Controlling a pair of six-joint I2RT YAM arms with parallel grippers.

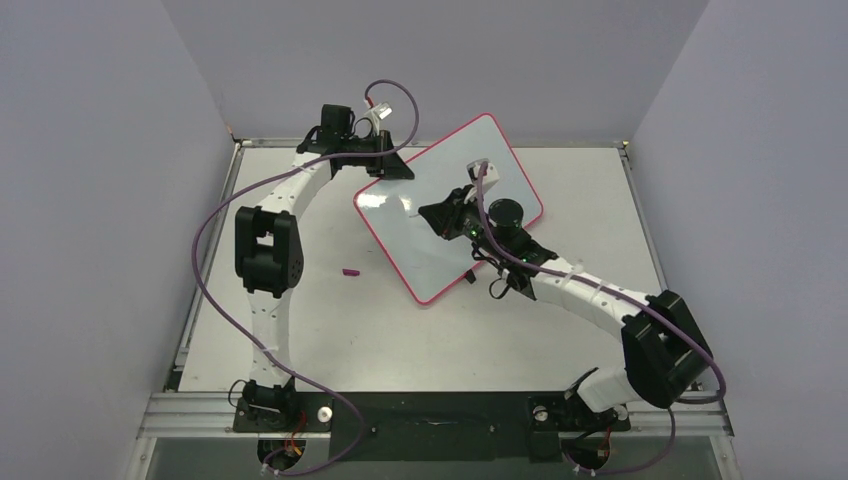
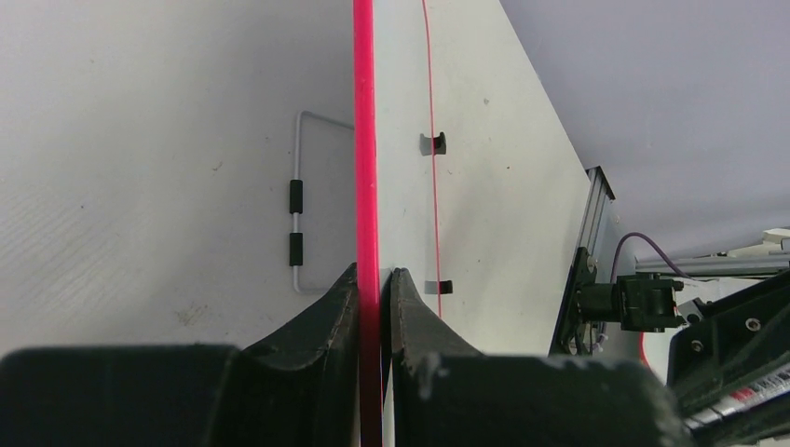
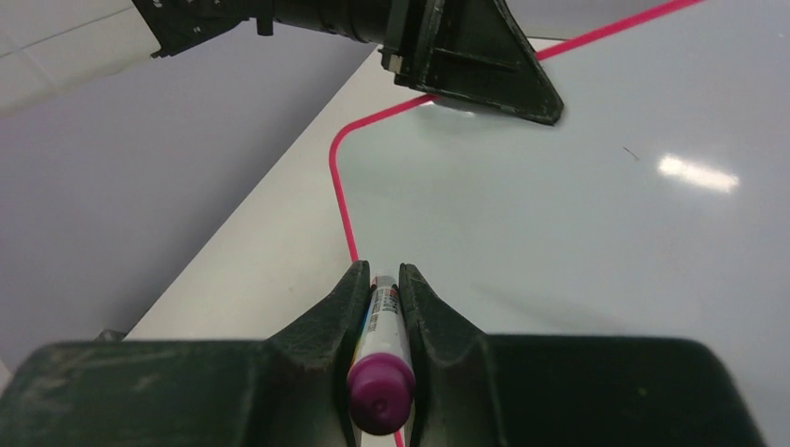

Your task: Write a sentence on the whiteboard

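Right wrist cam shows my right claw (image 3: 377,279) pinching the marker (image 3: 380,358), whiteboard (image 3: 559,233) just ahead of its tips and blank, left claw (image 2: 374,277) clamped on its edge, so the whole sentence is left.
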